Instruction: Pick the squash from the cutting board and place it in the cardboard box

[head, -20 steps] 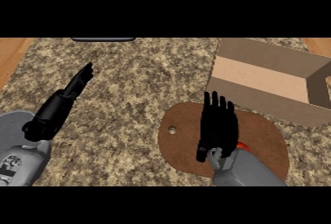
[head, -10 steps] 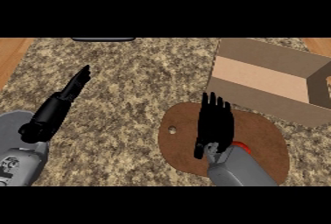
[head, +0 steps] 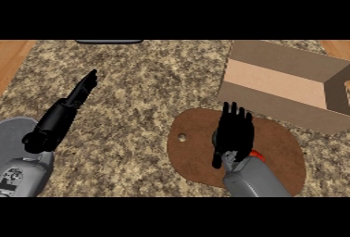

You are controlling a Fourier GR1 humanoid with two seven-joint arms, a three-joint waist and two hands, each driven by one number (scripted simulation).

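Note:
The brown cutting board point(head: 198, 155) lies on the counter at the lower right. My right hand point(head: 234, 132) hovers over its middle, open, fingers straight and pointing away from me. No squash shows as a whole; a small orange-red patch point(head: 255, 153) peeks out beside the right wrist, and I cannot tell whether it is the squash. Beyond the board at the upper right stands the cardboard box point(head: 273, 78), open and tilted toward me. My left hand point(head: 71, 99) rests open at the left, fingers straight.
The speckled stone counter point(head: 143, 92) fills the middle between the hands. A dark flat object point(head: 109, 41) sits at the far edge. Wooden strips point(head: 14, 53) border the counter at the left and right.
My right hand has shifted only slightly over the cutting board, staying open. The left hand has shifted slightly; the box and the board have not moved.

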